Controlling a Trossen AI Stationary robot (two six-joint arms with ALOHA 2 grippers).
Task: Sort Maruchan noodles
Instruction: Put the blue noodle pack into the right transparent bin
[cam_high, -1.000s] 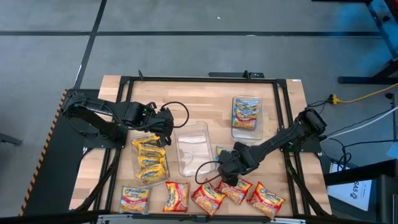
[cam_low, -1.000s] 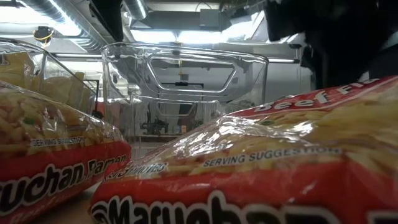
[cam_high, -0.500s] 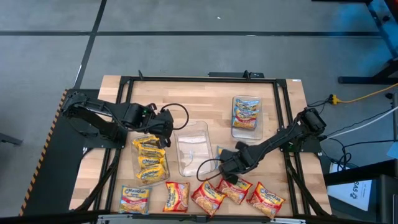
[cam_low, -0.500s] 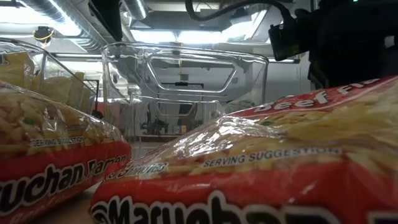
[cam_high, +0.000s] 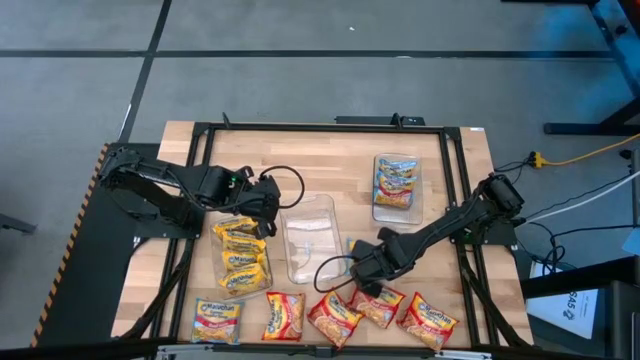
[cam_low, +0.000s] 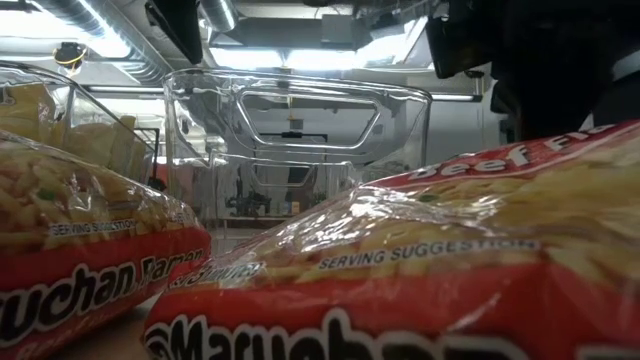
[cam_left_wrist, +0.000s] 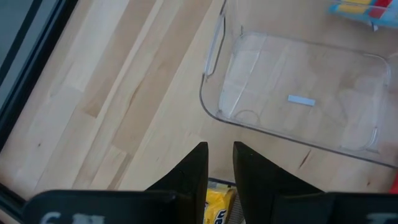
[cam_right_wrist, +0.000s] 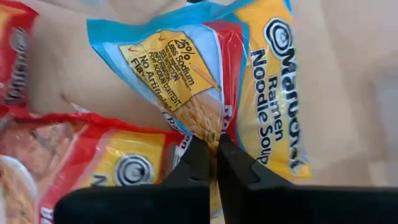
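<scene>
- The right gripper (cam_right_wrist: 214, 152) has closed within the last second: its fingers stood wide a moment ago and are now pinched together on the crumpled edge of a blue-edged packet (cam_right_wrist: 205, 74) just beside the middle tray; the arm itself has barely shifted.
- Nearest the table's front edge lies a row of loose Maruchan noodles (cam_high: 335, 318), red-orange and yellow packets, some overlapping; two of them fill the low view.
- The pinched packet lies just behind that row, on the wood beside the empty clear tray (cam_high: 310, 250); the right gripper (cam_high: 362, 268) sits low over it, right arm reaching in from its side.
- To the left of the empty tray, the yellow tray (cam_high: 243, 258) holds yellow packets. The left gripper (cam_left_wrist: 221, 163) hangs over that tray's far end, holding nothing, its fingers near each other with a slim gap between them.
- Farthest back, the blue tray (cam_high: 396, 186) holds blue-edged packets.
- Judgement: the closing means a pick is under way; the blue-edged packet likely belongs in the far tray. The grip takes only a fold of wrapper, so it could slip on the lift.
</scene>
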